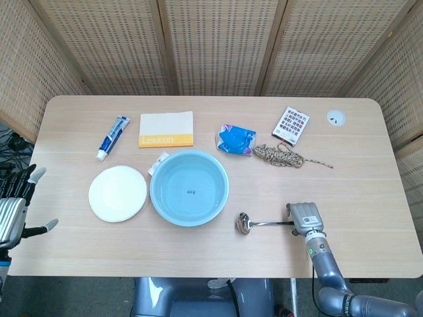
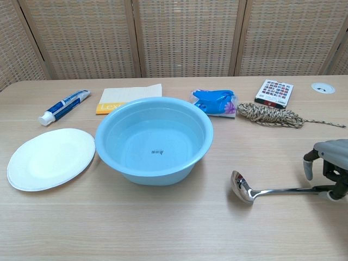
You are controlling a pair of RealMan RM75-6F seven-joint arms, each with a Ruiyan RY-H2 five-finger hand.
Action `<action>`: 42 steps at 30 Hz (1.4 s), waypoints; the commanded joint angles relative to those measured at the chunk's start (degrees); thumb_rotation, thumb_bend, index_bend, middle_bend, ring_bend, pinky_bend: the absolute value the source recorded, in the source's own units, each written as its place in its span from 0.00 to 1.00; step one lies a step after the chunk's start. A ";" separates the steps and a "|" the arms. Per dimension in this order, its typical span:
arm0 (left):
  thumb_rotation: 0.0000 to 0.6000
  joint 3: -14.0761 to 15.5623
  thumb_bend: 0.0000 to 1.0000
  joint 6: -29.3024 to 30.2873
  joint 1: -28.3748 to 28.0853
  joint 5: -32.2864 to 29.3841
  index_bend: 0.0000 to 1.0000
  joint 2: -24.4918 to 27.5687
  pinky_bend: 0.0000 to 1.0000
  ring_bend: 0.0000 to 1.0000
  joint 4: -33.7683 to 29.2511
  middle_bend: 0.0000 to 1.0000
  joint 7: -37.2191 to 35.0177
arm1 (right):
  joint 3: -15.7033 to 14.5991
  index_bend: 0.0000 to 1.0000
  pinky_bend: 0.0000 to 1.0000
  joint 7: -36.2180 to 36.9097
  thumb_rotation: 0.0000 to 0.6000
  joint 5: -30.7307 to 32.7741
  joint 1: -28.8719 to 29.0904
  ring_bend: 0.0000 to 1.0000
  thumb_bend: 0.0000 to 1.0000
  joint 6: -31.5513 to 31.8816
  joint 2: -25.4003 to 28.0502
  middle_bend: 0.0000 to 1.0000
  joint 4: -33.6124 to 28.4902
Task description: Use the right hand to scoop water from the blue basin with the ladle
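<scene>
The light blue basin point(image 1: 189, 187) point(image 2: 154, 139), with water in it, stands in the middle of the table. To its right a metal ladle point(image 1: 246, 224) point(image 2: 243, 186) lies low over the wood, its bowl a short way from the basin's rim and its handle pointing right. My right hand point(image 1: 305, 220) point(image 2: 328, 163) covers the end of that handle and grips it, near the front right of the table. Beyond the table's left edge my left hand point(image 1: 18, 201) holds nothing, its fingers spread; the chest view does not show it.
A white plate point(image 1: 117, 193) lies left of the basin. Behind are a toothpaste tube point(image 1: 113, 137), a yellow and white booklet point(image 1: 166, 129), a blue packet point(image 1: 236, 139), a coil of twine point(image 1: 281, 156) and a patterned card box point(image 1: 291, 124).
</scene>
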 commanded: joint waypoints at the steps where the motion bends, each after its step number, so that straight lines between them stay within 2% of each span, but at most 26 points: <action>1: 1.00 0.02 0.00 -0.01 -0.03 -0.04 0.00 -0.08 0.00 0.00 0.01 0.00 0.21 | -0.64 0.49 1.00 1.79 1.00 -1.29 -0.60 1.00 0.46 -0.17 -1.05 1.00 1.87; 11: 1.00 0.03 0.00 -0.16 -0.18 -0.37 0.00 -0.36 0.00 0.00 -0.13 0.00 0.91 | -0.88 0.52 1.00 4.82 1.00 -3.68 -1.18 1.00 0.47 -0.76 -2.48 1.00 5.14; 16: 1.00 0.04 0.00 -0.23 -0.20 -0.34 0.00 -0.24 0.00 0.00 -0.20 0.00 0.63 | -0.93 0.54 1.00 4.78 1.00 -3.92 -1.21 1.00 0.51 -1.01 -2.82 1.00 5.82; 19: 1.00 0.02 0.00 -0.02 -0.07 -0.35 0.00 -0.12 0.00 0.00 -0.11 0.00 0.28 | -0.98 0.62 1.00 4.95 1.00 -4.21 -1.35 1.00 0.56 -0.96 -3.06 1.00 6.37; 23: 1.00 0.03 0.00 -0.03 -0.06 -0.32 0.00 -0.05 0.00 0.00 -0.09 0.00 0.15 | -1.18 0.74 1.00 4.65 1.00 -4.27 -1.40 1.00 0.66 -1.18 -3.00 1.00 6.75; 26: 1.00 0.12 0.00 -0.06 -0.04 -0.23 0.00 -0.07 0.00 0.00 -0.06 0.00 0.14 | -1.01 0.77 1.00 4.91 1.00 -4.72 -1.44 1.00 0.72 -0.98 -2.48 1.00 6.19; 34: 1.00 0.11 0.00 -0.24 -0.20 -0.30 0.00 -0.19 0.00 0.00 -0.10 0.00 0.45 | -0.68 0.77 1.00 6.75 1.00 -8.90 -1.49 1.00 0.74 0.49 2.32 1.00 1.00; 42: 1.00 0.28 0.00 -0.18 -0.18 -0.01 0.00 -0.33 0.00 0.00 -0.23 0.00 0.78 | -2.56 0.78 1.00 9.15 1.00 -15.37 -1.46 1.00 0.73 0.07 9.16 1.00 -4.77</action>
